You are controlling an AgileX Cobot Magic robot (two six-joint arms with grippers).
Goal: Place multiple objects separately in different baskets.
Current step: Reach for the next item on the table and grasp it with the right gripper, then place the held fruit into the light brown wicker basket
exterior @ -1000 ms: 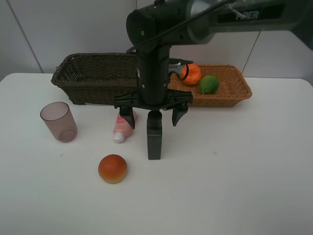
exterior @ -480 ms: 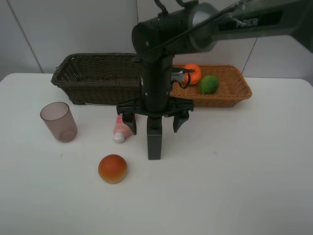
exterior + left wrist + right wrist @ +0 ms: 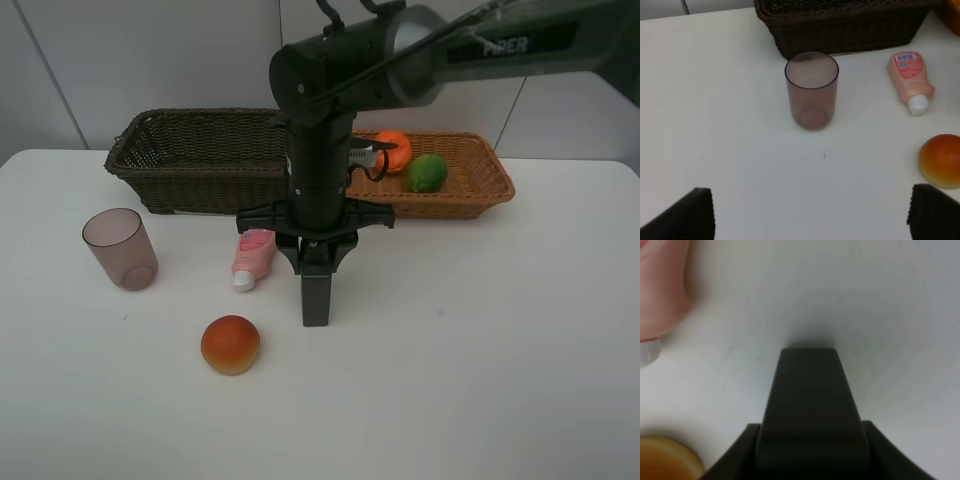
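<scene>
My right gripper reaches down from above and is shut on the top of the dark grey-black bottle, which stands upright on the table; the right wrist view shows the bottle between the jaws. The pink tube lies just left of it, and the peach-like fruit lies in front to the left. The mauve cup stands at the far left. The orange and the lime lie in the tan basket. The dark brown basket looks empty. My left gripper is open and empty, facing the cup.
Both baskets stand side by side at the back of the white table. The right arm's column hides part of both baskets where they meet. The tube and the peach show in the left wrist view, the basket behind them.
My right gripper's jaws, spread wide a second ago, have come together on the bottle's top. The bottle and the other objects have not moved.
</scene>
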